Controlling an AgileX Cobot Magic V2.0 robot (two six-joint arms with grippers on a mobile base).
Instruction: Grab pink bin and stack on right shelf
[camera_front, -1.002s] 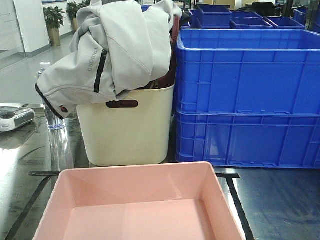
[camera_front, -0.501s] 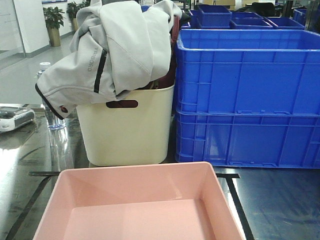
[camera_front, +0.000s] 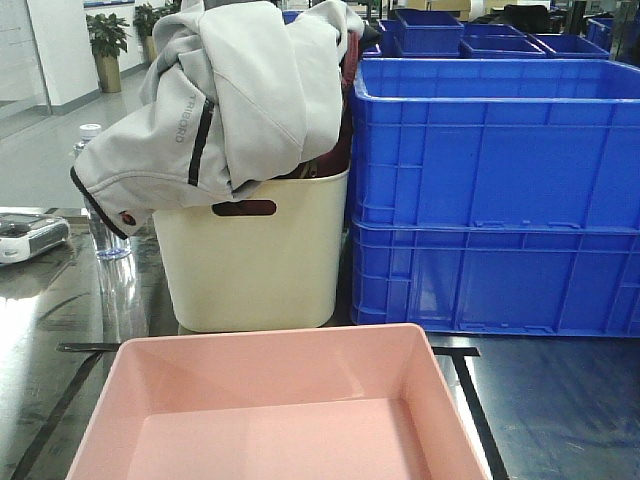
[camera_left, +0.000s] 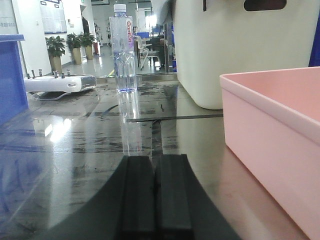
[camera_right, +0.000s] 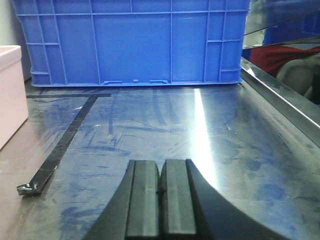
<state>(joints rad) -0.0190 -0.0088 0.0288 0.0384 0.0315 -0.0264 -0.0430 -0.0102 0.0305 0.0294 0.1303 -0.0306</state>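
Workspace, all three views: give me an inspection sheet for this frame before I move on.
Surface: dark glossy deck, black seam lines, scuffed.
Job's things: pink bin empty, resting on the deck, ungripped.
Clutter: cream tub draped with a grey jacket; stacked blue crates; water bottle; white controller.
Grippers: left gripper and right gripper both shut, empty, low over the deck beside the bin.
Cables: thin pale one on the deck by the white controller.
Surroundings: potted plants, office floor.

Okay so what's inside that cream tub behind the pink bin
A grey jacket spills out of the cream tub and drapes over its rim, with something dark red beneath it. The tub's walls and the jacket hide anything deeper.
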